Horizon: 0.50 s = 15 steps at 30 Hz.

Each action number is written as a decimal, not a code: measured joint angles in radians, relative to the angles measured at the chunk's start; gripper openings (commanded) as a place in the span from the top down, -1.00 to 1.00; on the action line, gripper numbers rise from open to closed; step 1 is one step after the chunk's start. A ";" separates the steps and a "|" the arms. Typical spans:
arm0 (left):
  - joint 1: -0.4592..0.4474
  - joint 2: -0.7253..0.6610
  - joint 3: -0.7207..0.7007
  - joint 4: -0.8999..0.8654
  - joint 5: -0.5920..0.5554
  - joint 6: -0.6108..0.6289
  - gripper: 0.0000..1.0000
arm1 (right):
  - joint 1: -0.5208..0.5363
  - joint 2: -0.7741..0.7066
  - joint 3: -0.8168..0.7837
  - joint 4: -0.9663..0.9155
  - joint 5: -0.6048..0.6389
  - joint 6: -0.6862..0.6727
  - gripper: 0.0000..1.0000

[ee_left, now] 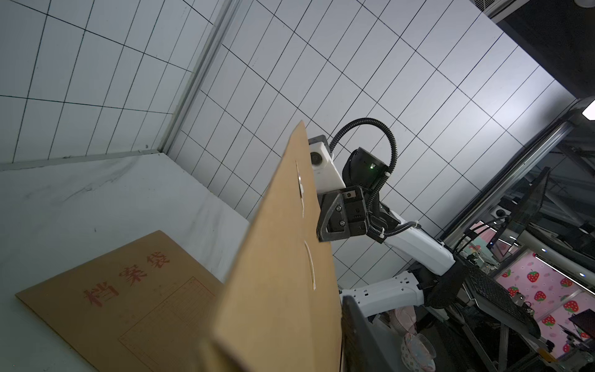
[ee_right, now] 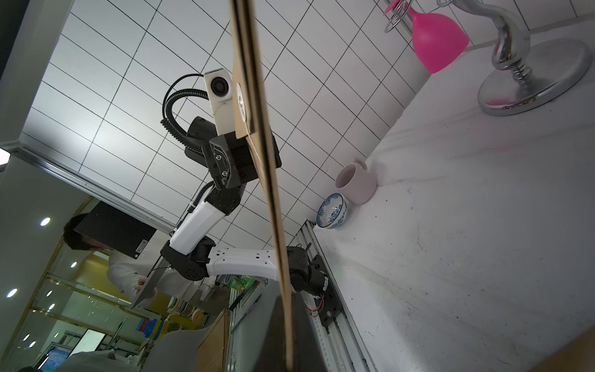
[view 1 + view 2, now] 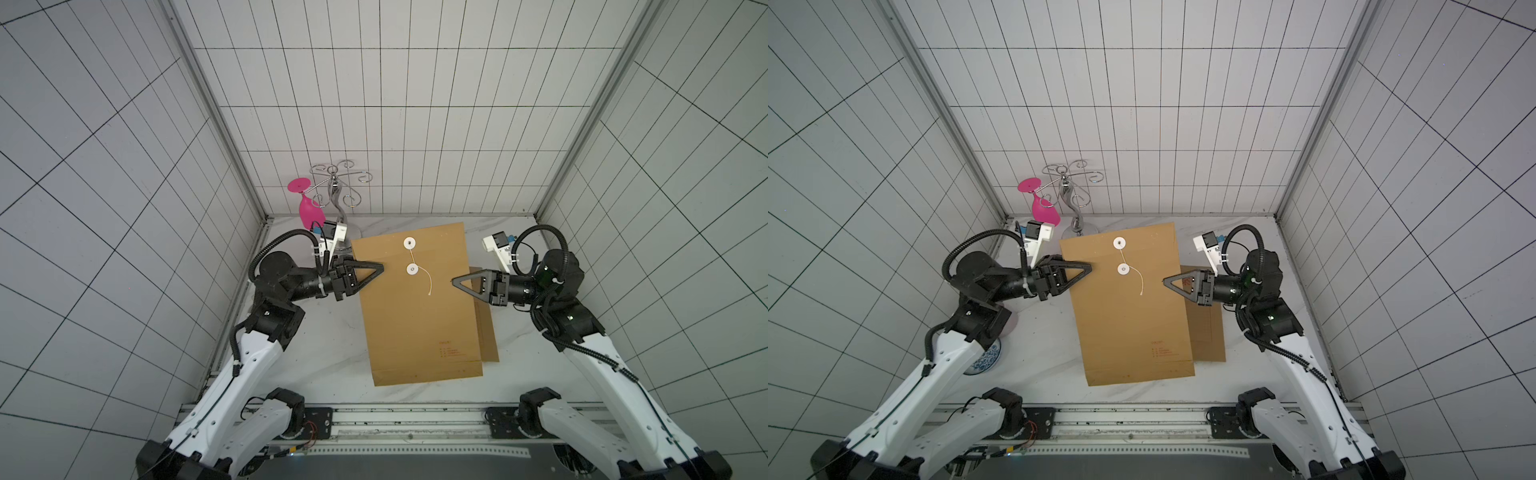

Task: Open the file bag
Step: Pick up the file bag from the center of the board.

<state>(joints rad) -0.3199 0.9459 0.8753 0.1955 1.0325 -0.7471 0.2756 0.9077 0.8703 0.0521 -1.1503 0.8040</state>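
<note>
A brown paper file bag (image 3: 419, 316), its white round string buttons (image 3: 412, 269) facing up, is held up off the white marbled table (image 3: 328, 365) between two black tools. The right tool (image 3: 455, 281) is fully closed, pinching the bag's right edge. The left tool (image 3: 380, 266) overlaps the bag's left edge; its jaws are partly open. A second brown file bag (image 3: 488, 332) lies flat on the table, partly beneath the first.

pink goblet (image 2: 436, 42) hanging (inverted) on chrome rack (image 2: 534, 80) | mug (image 2: 355, 183) beside bowl (image 2: 332, 211)
</note>
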 measured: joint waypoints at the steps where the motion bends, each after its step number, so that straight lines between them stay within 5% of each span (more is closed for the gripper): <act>1: -0.004 0.000 0.000 -0.011 0.000 0.008 0.29 | 0.000 0.000 0.000 -0.005 0.004 -0.002 1.00; 7: -0.021 -0.005 -0.010 -0.043 -0.001 0.030 -0.25 | 0.000 0.000 0.000 -0.012 0.019 -0.005 1.00; 13: -0.026 -0.021 -0.057 -0.034 -0.001 0.010 -0.20 | 0.000 0.000 0.000 0.003 0.030 0.010 1.00; 15: -0.026 -0.023 -0.068 -0.027 0.000 -0.005 0.01 | 0.000 0.000 -0.002 0.008 0.037 0.016 1.00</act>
<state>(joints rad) -0.3454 0.9230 0.8074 0.1688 1.0325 -0.7521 0.2756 0.9077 0.8688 0.0601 -1.1137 0.8196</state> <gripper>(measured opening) 0.574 0.050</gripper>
